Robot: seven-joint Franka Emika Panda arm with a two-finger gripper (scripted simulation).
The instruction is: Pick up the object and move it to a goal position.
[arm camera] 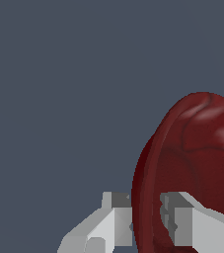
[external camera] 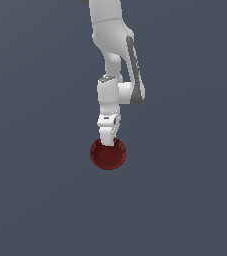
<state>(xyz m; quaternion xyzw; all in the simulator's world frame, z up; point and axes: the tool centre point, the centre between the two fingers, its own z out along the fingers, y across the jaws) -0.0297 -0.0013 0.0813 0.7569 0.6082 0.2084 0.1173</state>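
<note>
My white pincer (arm camera: 145, 222) pinches the rim of the glossy dark red scalloped bowl (arm camera: 197, 163), one finger either side, the bowl's body beyond my fingertips.

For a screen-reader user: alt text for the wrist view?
A glossy dark red bowl seen edge-on, its rim pinched between the two grey fingers of the gripper. Behind it is a plain blue-grey background.

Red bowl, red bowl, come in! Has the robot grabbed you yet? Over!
Tool shut on the red bowl, one finger either side of the rim. Bowl sits tilted in the wrist view. Nothing else in sight, path clear.
</note>
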